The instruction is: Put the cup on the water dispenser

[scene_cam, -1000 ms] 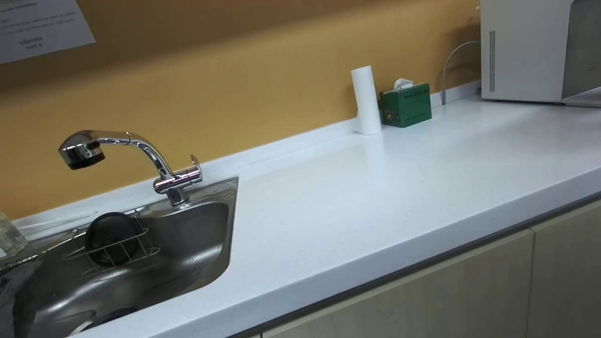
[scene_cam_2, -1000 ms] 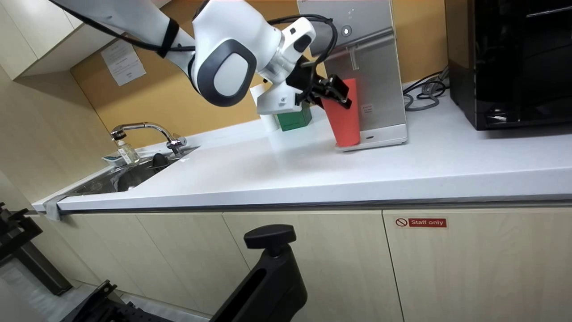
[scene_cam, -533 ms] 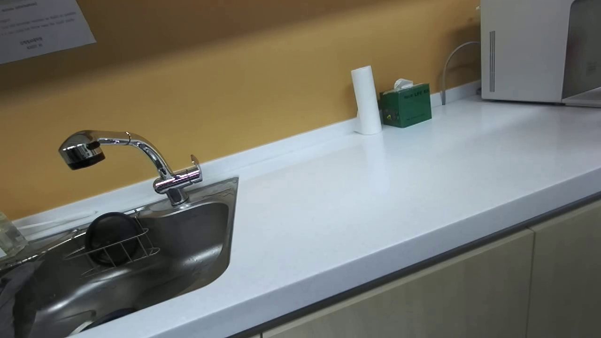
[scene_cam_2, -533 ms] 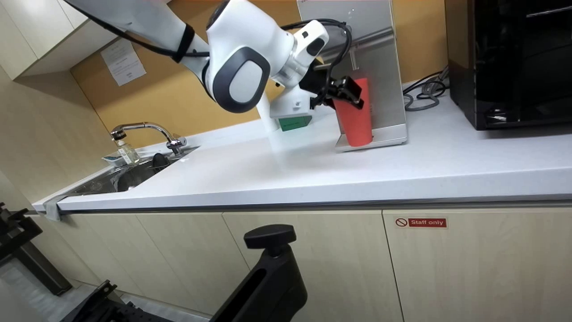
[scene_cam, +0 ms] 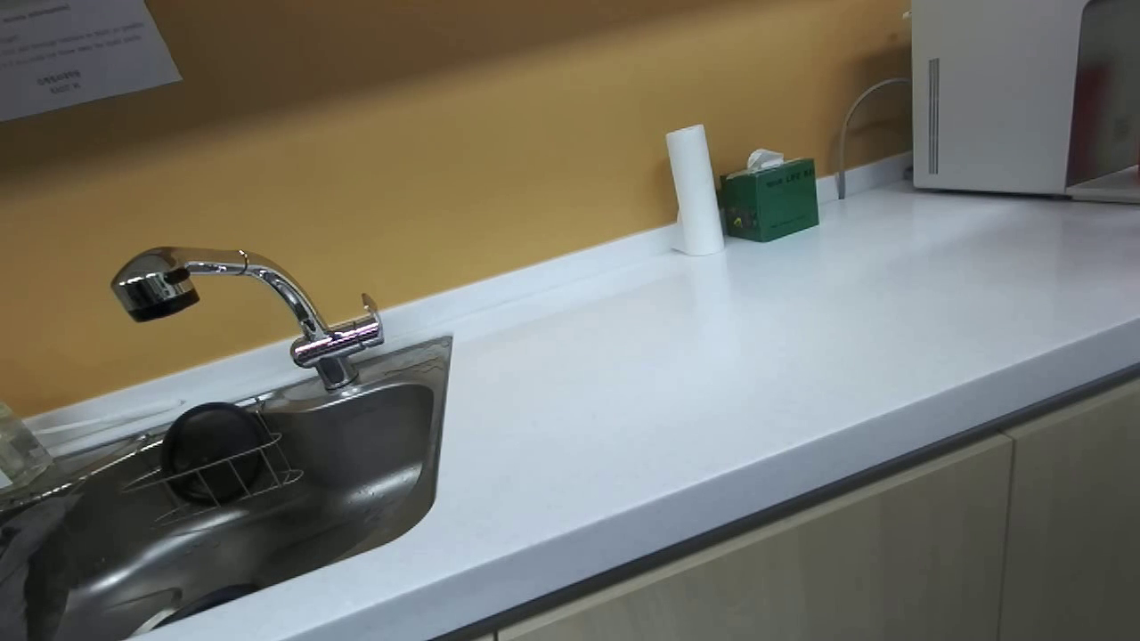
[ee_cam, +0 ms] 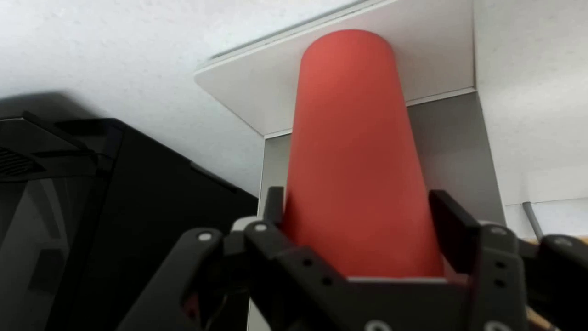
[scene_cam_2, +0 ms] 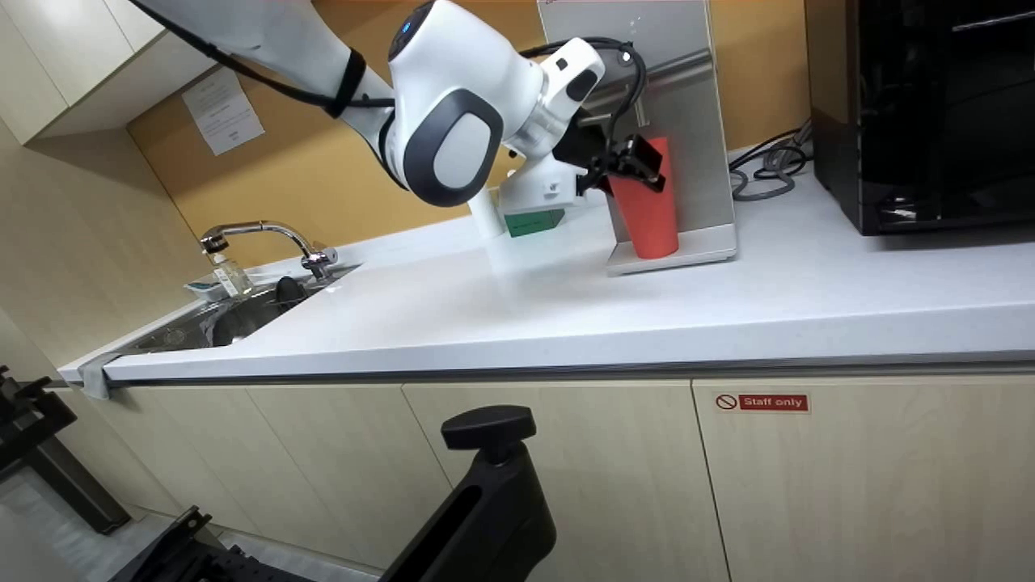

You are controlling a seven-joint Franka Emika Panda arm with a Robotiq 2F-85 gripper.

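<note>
The red cup (scene_cam_2: 651,220) is in my gripper (scene_cam_2: 636,171), whose fingers sit on both sides of its upper part. In an exterior view the cup leans slightly, its bottom over the white base tray of the water dispenser (scene_cam_2: 702,149). In the wrist view the cup (ee_cam: 356,138) stretches from between the fingers (ee_cam: 360,211) to the tray (ee_cam: 436,55). I cannot tell whether its bottom touches the tray. In an exterior view the dispenser's white side (scene_cam: 993,107) shows at the right edge, with a red reflection in its grey panel; the gripper is out of that view.
A black appliance (scene_cam_2: 930,121) stands beside the dispenser, with cables (scene_cam_2: 776,166) between them. A green tissue box (scene_cam: 773,200) and a white cylinder (scene_cam: 696,191) stand by the wall. A sink (scene_cam: 392,436) with a chrome faucet (scene_cam: 334,343) is at the far end.
In an exterior view the gripper and cup have moved right, farther over the dispenser's tray, and the cup's bottom is slightly higher. A red reflection now shows on the dispenser panel.
</note>
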